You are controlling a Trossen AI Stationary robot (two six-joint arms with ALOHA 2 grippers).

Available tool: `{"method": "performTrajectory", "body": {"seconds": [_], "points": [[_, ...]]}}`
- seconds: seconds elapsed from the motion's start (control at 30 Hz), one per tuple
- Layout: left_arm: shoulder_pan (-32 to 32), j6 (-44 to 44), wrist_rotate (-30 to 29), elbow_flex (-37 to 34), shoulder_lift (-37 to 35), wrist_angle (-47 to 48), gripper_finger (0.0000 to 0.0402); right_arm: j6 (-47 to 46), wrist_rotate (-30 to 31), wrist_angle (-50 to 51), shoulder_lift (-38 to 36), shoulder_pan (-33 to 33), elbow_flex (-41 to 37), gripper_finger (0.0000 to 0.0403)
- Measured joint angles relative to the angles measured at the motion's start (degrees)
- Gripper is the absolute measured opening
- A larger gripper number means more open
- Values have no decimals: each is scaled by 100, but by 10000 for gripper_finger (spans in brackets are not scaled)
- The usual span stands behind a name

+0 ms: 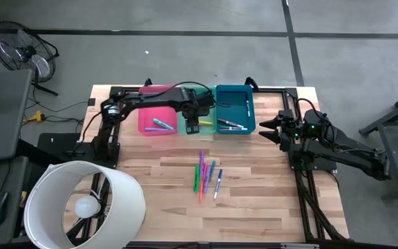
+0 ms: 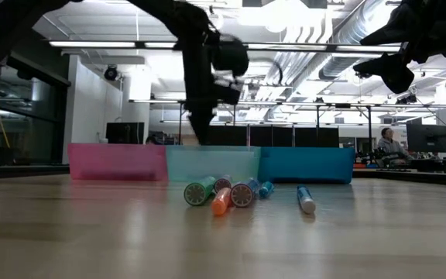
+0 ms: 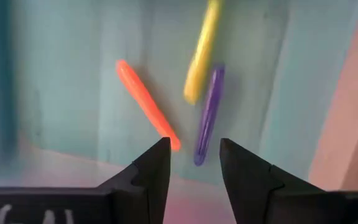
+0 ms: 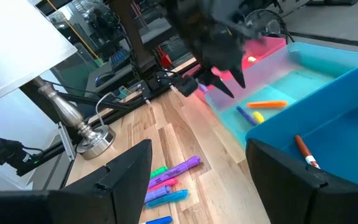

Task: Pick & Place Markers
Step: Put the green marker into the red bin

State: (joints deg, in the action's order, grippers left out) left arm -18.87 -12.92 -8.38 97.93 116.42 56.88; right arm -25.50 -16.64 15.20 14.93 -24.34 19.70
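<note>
3 markers (image 3: 199,74) in green bin (image 3: 73,93)

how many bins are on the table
3, side by side at the table's far edge: pink bin on the left, green bin under the left gripper, blue bin on the right.

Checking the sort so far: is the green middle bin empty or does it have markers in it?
Not empty. The green bin holds an orange marker, a yellow marker and a purple marker, seen below the left end effector.

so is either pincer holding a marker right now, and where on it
Nothing is held. The left pincer stands open over the green bin, markers lying loose below; the right pincer is open and empty.
</note>
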Motion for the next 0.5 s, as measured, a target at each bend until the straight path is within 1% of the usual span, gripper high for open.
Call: {"method": "performTrajectory", "body": {"seconds": [0.1, 0.2, 0.27, 0.4, 0.5], "points": [[96, 772, 39, -21, -248, 167, 135, 0, 2, 2, 1, 0, 0, 250], [217, 1715, 180, 9, -421, 85, 135, 0, -2, 1, 1, 2, 0, 250], [310, 2304, 329, -18, -522, 340, 135, 0, 0, 0, 1, 2, 0, 250], [531, 3277, 502, -4, -549, 445, 136, 0, 0, 0, 3, 1, 0, 250], [712, 3874, 502, -11, -542, 583, 136, 0, -1, 0, 5, 2, 0, 250]]}}
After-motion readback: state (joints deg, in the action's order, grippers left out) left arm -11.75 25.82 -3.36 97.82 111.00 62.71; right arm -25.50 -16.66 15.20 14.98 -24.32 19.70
